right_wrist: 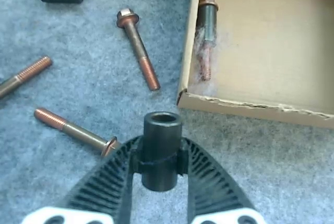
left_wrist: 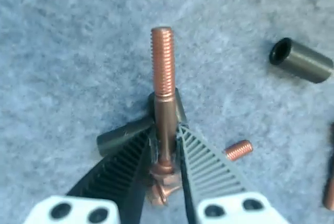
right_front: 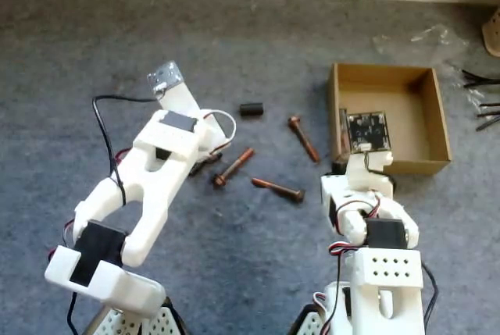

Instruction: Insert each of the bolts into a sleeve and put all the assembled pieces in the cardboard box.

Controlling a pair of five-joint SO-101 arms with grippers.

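Note:
My left gripper (left_wrist: 166, 145) is shut on a copper bolt (left_wrist: 163, 88), threaded end pointing away, held over a dark sleeve (left_wrist: 122, 136) that lies on the grey carpet. My right gripper (right_wrist: 160, 164) is shut on a black sleeve (right_wrist: 162, 145), open end up, just outside the near left corner of the cardboard box (right_wrist: 250, 106). A bolt in a sleeve (right_wrist: 207, 23) lies inside the box against its left wall. Loose bolts (right_front: 303, 138) (right_front: 277, 188) (right_front: 234, 167) and another sleeve (right_front: 251, 109) lie between the arms.
The box (right_front: 437, 128) stands at the right of the carpet, open at the top. Black cables (right_front: 484, 105) and clear plastic wrap (right_front: 426, 37) lie beyond it at the far right. Bare carpet stretches along the back and the far left.

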